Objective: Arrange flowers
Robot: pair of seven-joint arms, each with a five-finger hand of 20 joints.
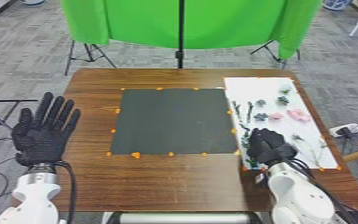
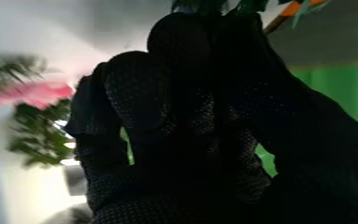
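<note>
On your brown wooden table (image 1: 94, 115), orange tabs (image 1: 135, 155) edge the dark mat (image 1: 171, 120) (a green backdrop (image 1: 233, 25) hangs beyond, above gray carpet (image 1: 33, 55)). Flowers (image 1: 298, 115) lie on the white sheet (image 1: 246, 85). Your left hand (image 1: 42, 137) is spread; you cannot tell whether your right hand (image 1: 269, 146), by leafy stems (image 1: 249, 111), grips any.

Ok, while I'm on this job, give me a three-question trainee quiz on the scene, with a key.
1. True or false: the large pink flower lies on the dark mat.
2. Which hand is over the white sheet? (a) left (b) right
3. Fill in: the fingers of the left hand are ____ (straight or curled).

Key: 1 false, it lies on the white sheet; 2 b, the right hand; 3 straight.
</note>
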